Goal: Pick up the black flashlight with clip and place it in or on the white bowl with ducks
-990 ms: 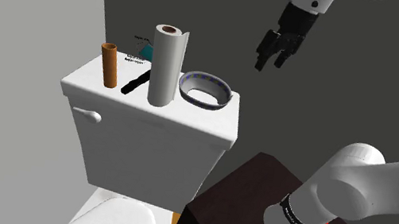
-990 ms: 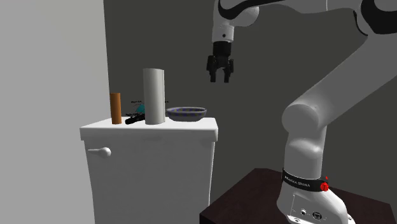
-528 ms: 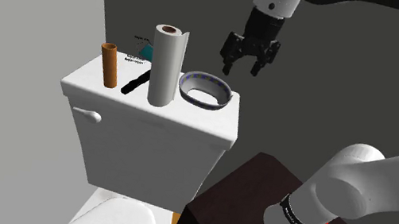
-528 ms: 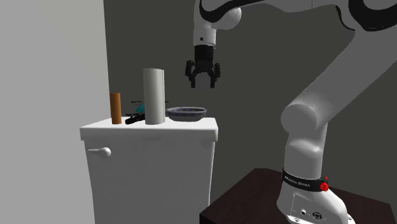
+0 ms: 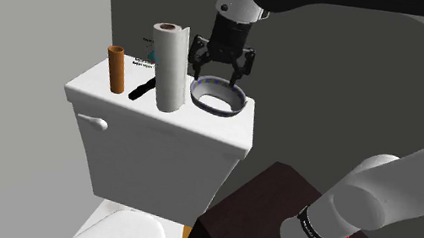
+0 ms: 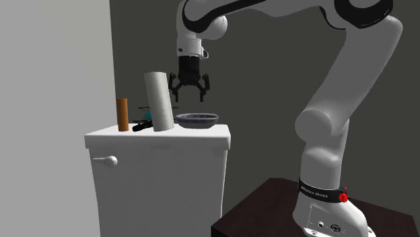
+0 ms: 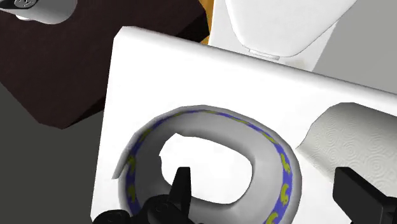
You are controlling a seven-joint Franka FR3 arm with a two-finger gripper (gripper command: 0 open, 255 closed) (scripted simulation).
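Shoulder view: my tool (image 5: 218, 74) hangs empty, fingers spread wide, directly over the white bowl with ducks (image 5: 201, 97), which sits at the end of the toilet tank lid (image 5: 200, 128) nearest my stand (image 5: 249, 204). The black flashlight (image 5: 143, 89) is not under me. It lies flat on the lid, on the far side of a paper towel roll (image 5: 167, 65), between that roll and a brown cardboard tube (image 5: 116, 69) standing upright. A teal packet (image 5: 149, 54) sits behind it by the wall. The flashlight's long axis runs on a diagonal, from the lid's front edge near the tube back toward the wall behind the roll. I cannot tell which end is the lens, nor make out the clip. The roll is tilted, its top leaning toward the shoulder view's left and away from my tool. In the wrist view one finger of the tool (image 7: 267, 184) sits just beside the roll (image 7: 356, 143); whether they touch I cannot say. That view also looks down into the bowl (image 7: 146, 153), with its blue band and yellow ducks. In the second exterior view the tool (image 6: 189, 96) hovers above the bowl (image 6: 197, 120), and the flashlight (image 6: 141, 126) is half hidden by the roll (image 6: 159, 101). My judgement: I am over the drop-off, not the pickup, and the roll blocks a straight path across. I would want my fingers set across the diagonal.
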